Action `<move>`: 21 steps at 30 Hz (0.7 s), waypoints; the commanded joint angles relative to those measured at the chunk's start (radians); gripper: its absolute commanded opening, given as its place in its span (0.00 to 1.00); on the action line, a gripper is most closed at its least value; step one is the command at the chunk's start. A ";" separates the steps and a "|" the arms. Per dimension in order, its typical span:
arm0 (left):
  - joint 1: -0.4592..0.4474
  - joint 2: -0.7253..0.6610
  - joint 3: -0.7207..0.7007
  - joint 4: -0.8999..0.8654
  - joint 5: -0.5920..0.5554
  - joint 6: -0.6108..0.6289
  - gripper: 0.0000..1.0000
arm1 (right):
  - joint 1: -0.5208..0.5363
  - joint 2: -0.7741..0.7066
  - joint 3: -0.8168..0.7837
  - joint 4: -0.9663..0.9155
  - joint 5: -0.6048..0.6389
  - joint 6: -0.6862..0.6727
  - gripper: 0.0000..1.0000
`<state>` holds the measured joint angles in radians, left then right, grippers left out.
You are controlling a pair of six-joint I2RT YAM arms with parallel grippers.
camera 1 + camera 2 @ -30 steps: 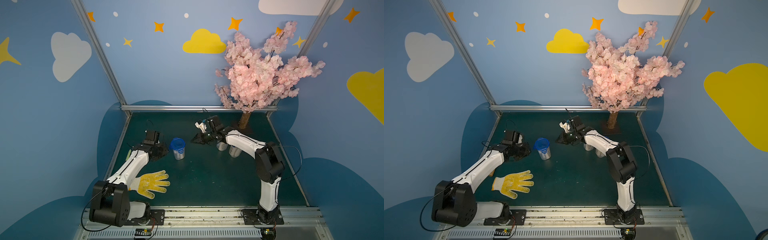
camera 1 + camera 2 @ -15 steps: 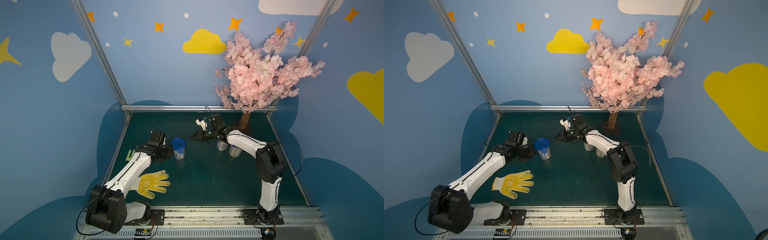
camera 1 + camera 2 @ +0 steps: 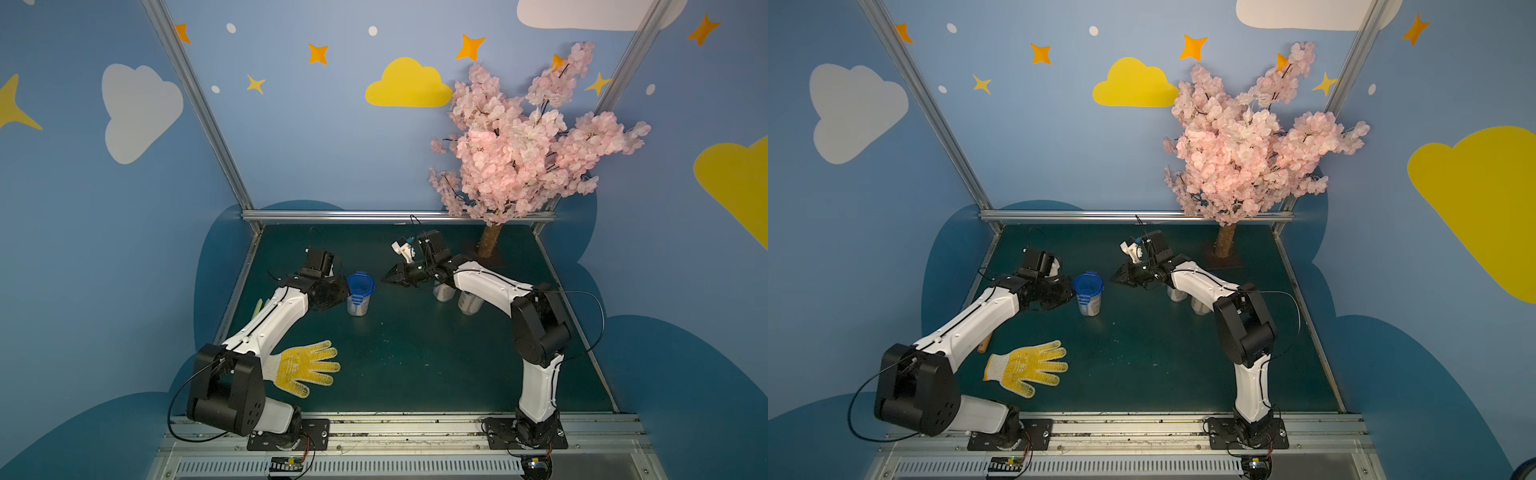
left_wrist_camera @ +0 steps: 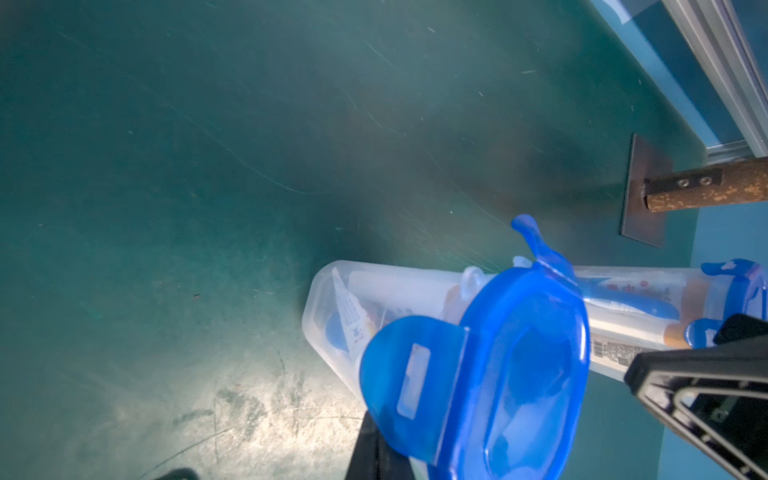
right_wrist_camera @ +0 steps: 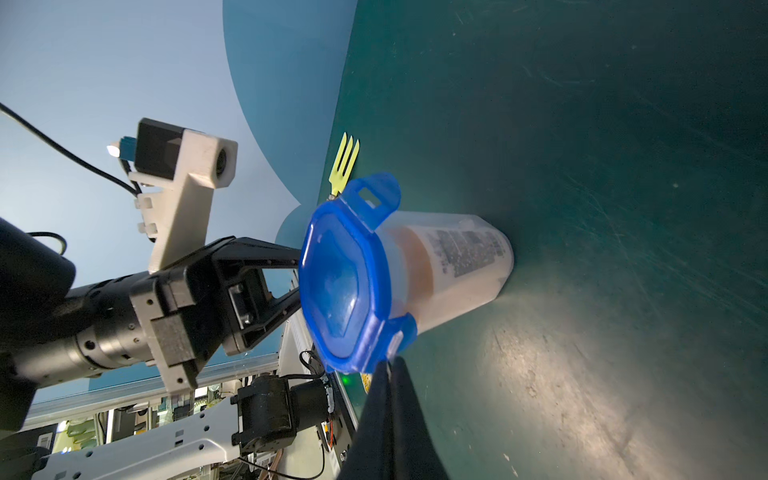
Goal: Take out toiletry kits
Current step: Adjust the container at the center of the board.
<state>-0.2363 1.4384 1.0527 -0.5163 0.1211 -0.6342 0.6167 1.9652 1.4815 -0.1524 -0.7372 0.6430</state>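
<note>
Right now both arms are crowding the clear jar (image 3: 358, 305) standing mid-table. Its blue lid (image 3: 360, 284) is still sitting on top with one tab flipped up, so the toiletry kit (image 4: 615, 305) is lying inside, showing through the wall. The left gripper (image 3: 343, 293), jaws together, is resting right against the lid's rim, probably bracing it. The right gripper (image 5: 388, 368), likewise pinched together, is just short of another tab (image 5: 401, 338), likely to pop it. Compared with a second ago, the left arm has been sliding in closer.
</note>
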 commanded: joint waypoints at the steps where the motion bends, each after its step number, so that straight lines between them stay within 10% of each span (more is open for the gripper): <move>1: 0.009 -0.020 0.002 -0.019 -0.018 0.013 0.02 | -0.001 -0.026 -0.019 0.017 0.000 -0.009 0.00; 12: 0.050 -0.126 -0.062 -0.117 -0.072 0.032 0.02 | -0.003 -0.028 -0.133 0.287 -0.076 0.120 0.14; 21: 0.055 -0.227 -0.004 -0.075 -0.060 0.020 0.02 | 0.006 -0.017 -0.215 0.570 -0.102 0.238 0.47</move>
<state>-0.1707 1.2083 1.0115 -0.6220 0.0338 -0.6140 0.6170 1.9652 1.2766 0.2565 -0.8135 0.8215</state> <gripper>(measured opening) 0.048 0.454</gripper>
